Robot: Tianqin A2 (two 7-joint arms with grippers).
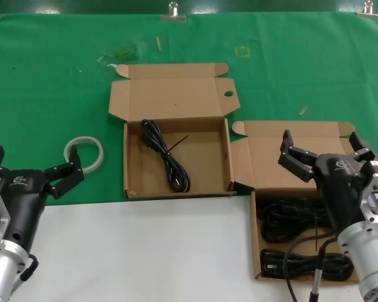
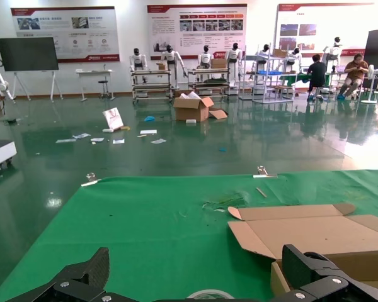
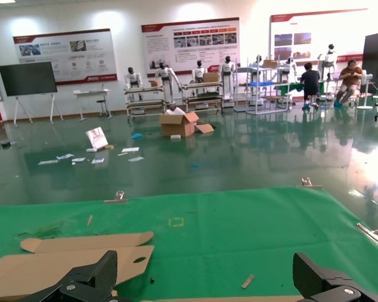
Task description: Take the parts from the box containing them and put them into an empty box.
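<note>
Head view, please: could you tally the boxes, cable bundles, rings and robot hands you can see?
Cardboard boxes: 2, centre box, right box
Cable bundles: at least 3, the right hand hiding part of the right box
White ring: 1
Hands: 2, left hand, right hand
Total: at least 8

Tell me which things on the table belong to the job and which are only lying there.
Job:
- cables in the right box
- middle box, holding one cable
- right claw, open above the right box

Lying about:
- white ring beside the open left claw
- small scraps on the green cloth
</note>
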